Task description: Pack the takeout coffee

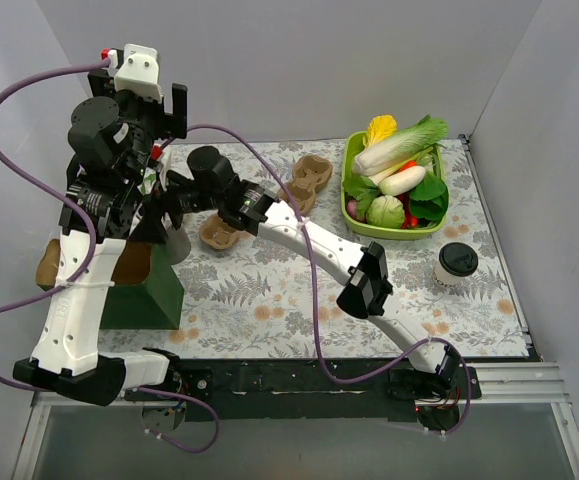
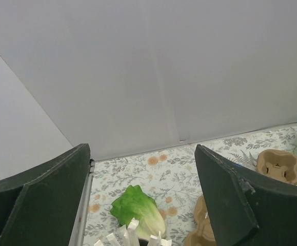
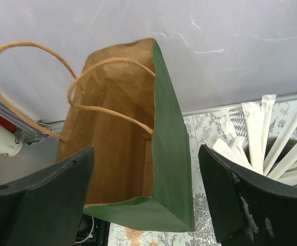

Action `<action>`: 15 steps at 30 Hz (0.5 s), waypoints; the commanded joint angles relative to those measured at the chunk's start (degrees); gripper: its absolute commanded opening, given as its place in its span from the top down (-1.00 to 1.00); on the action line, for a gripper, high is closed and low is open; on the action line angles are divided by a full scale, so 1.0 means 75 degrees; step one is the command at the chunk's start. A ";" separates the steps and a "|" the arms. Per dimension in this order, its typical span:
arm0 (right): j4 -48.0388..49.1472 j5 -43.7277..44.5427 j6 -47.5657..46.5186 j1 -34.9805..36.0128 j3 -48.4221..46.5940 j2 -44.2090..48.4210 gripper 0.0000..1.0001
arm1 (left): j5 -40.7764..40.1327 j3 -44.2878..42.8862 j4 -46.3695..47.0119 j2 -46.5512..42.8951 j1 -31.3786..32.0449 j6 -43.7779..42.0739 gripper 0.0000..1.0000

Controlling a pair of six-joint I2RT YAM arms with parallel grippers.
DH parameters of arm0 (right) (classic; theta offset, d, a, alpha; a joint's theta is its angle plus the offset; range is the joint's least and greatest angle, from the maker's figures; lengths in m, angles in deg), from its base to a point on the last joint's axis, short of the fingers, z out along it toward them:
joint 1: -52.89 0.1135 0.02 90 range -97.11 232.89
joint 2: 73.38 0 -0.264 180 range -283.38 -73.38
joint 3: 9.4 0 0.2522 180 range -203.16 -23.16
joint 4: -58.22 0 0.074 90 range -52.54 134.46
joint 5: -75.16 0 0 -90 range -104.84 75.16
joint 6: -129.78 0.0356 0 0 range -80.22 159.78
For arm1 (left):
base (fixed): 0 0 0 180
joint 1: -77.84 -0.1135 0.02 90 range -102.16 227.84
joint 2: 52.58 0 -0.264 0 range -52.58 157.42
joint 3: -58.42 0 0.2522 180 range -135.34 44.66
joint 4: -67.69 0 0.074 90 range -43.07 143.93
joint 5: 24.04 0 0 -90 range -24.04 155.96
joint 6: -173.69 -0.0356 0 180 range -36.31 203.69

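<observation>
Jaws spread and empty, the right gripper (image 3: 145, 200) hangs above the green, brown-lined paper bag (image 3: 170, 154), likely gauging its mouth, while the white black-lidded paper cup (image 1: 456, 265) waits well to the right of it.

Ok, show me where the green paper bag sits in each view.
Top external: green paper bag at lower left, partly under the left arm.
Left wrist: not in it.
Right wrist: the bag fills the centre, mouth open, brown inside.
Shared landmark: the cup of white utensils, at the right edge in the right wrist view, at the bottom edge in the left wrist view, beside the bag in the top view.
</observation>
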State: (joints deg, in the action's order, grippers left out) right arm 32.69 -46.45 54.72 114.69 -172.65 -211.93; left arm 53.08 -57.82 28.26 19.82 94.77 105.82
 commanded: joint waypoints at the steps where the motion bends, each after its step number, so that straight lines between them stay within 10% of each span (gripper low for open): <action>1: -0.0036 0.0523 -0.0081 0.0080 -0.0143 -0.0173 -0.76 | 0.0218 0.0186 -0.0175 -0.0395 -0.0054 0.0178 -0.68; 15: -0.0563 0.0501 -0.0655 -0.0013 0.0747 0.0226 -0.34 | 0.0335 0.1241 0.0352 -0.0946 -0.0183 0.0366 -0.68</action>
State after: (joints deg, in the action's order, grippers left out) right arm 29.25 -42.71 52.05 115.10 -169.11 -213.45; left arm 54.85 -49.99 29.17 14.81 94.03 107.97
